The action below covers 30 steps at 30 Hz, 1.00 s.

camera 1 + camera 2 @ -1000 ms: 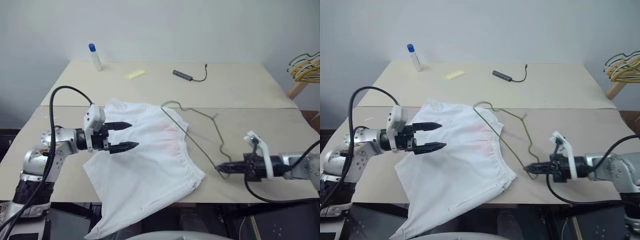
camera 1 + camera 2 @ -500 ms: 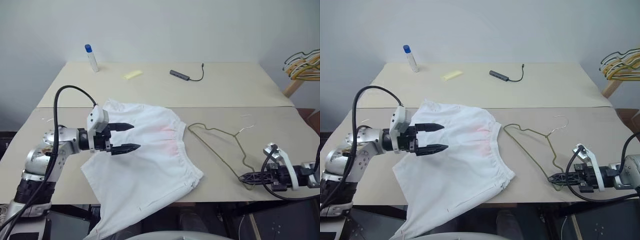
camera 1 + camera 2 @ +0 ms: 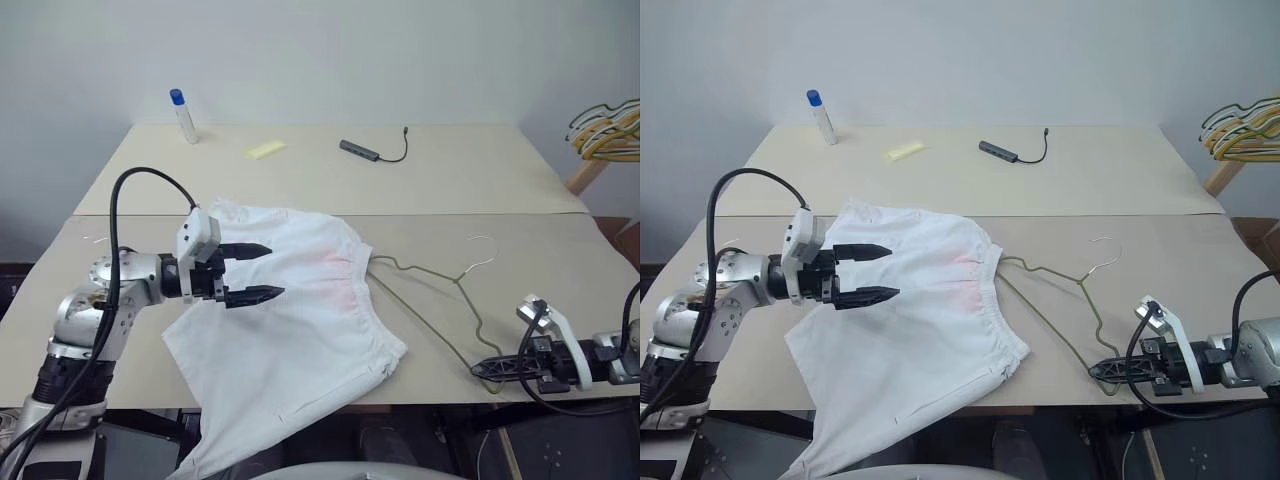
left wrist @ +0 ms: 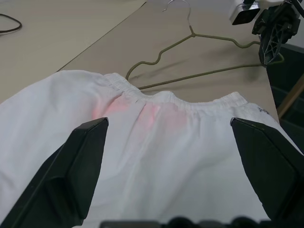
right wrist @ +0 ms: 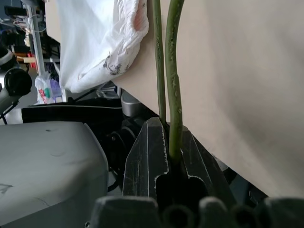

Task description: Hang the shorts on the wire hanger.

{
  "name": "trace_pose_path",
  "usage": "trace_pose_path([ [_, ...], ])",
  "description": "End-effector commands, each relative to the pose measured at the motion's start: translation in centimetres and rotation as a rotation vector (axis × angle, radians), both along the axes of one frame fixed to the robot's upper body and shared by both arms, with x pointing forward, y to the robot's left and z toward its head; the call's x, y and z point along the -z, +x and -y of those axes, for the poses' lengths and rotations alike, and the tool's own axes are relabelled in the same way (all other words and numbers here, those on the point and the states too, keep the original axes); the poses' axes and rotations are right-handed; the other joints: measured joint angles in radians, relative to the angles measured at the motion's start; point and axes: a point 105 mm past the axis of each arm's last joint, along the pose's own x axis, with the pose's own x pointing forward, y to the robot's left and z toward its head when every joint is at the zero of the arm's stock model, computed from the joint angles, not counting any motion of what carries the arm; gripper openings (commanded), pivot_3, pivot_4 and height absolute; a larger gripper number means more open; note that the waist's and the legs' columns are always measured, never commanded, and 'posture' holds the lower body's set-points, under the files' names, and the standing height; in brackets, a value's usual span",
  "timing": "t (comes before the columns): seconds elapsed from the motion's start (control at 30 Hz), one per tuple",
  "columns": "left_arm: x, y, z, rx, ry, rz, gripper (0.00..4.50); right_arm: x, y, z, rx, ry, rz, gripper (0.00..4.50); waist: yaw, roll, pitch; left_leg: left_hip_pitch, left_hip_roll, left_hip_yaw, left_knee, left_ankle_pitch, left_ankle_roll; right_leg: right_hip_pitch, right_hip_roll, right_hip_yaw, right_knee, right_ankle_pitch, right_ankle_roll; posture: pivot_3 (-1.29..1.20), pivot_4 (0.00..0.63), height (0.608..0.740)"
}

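Observation:
The white shorts (image 3: 290, 320) lie spread on the table (image 3: 500, 180), one leg hanging over the front edge, a pink stain near the gathered waistband. My left gripper (image 3: 272, 270) hovers open just above their left part, pointing right. The olive wire hanger (image 3: 440, 275) lies flat to the right of the shorts, one shoulder tip touching the waistband and the hook pointing away. At the front right edge, my right gripper (image 3: 480, 370) is shut on the hanger's lower corner; the right wrist view shows the wire (image 5: 173, 71) clamped between the fingers.
At the table's back stand a small bottle with a blue cap (image 3: 185, 115), a yellow slip (image 3: 268, 149) and a grey adapter with a cable (image 3: 365, 151). A bunch of yellowish hangers (image 3: 610, 125) hangs on a rack at the far right.
My right gripper has drawn the wire hanger off the shorts' waistband, rightwards and toward the front edge; it now lies flat beside them. The left gripper has stayed open over the shorts.

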Motion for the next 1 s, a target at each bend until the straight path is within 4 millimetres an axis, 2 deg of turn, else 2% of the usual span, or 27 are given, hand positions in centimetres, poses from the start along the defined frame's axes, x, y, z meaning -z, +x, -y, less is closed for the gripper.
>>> trace_pose_path([
  [0.03,-0.9,0.2,0.3,0.015,0.000,0.048,4.47,-2.1,0.3,-0.4,-0.037,0.062,0.078,0.00,0.000,0.000,0.000,0.000,0.000,0.000,0.000,0.000,0.000,0.000,0.000,0.000,0.000,0.000,0.000,-0.03,0.000,0.740],
  [0.23,-1.6,0.2,0.7,0.014,-0.038,0.060,4.47,-2.2,0.6,-1.2,-0.079,0.078,0.083,0.00,-0.001,0.000,0.000,0.001,0.000,0.000,0.000,0.000,0.000,0.000,0.000,0.000,0.000,0.000,0.000,-0.01,0.000,0.740],
  [0.43,-1.2,0.2,0.3,-0.015,-0.017,0.068,4.47,-0.9,3.0,-1.7,-0.061,0.047,0.074,0.00,-0.001,0.000,0.000,0.002,0.000,0.000,0.000,0.000,0.000,0.001,0.000,0.000,0.001,0.000,0.000,0.02,0.000,0.740],
  [0.57,-1.4,0.0,0.3,-0.022,-0.021,0.075,4.47,-0.1,4.0,-1.7,-0.075,0.038,0.068,0.00,0.005,0.000,0.000,0.001,0.000,0.000,0.000,0.000,0.000,0.001,0.000,0.000,0.000,0.003,-0.005,0.04,0.000,0.740],
  [0.77,-1.1,-0.3,0.3,-0.042,-0.007,0.082,4.47,-0.1,4.8,-2.6,-0.165,0.071,0.074,0.00,0.023,0.000,0.000,0.002,0.000,0.000,0.000,0.000,0.000,0.001,0.000,0.000,0.001,0.003,-0.005,0.07,0.000,0.740],
  [1.0,-1.3,-0.3,0.4,-0.063,-0.043,0.084,4.47,0.8,7.1,-2.6,-0.142,0.041,0.073,0.00,0.031,0.000,0.000,0.002,0.000,-0.001,0.000,0.000,0.000,0.001,0.000,0.000,0.002,0.003,-0.006,0.09,0.000,0.740],
])
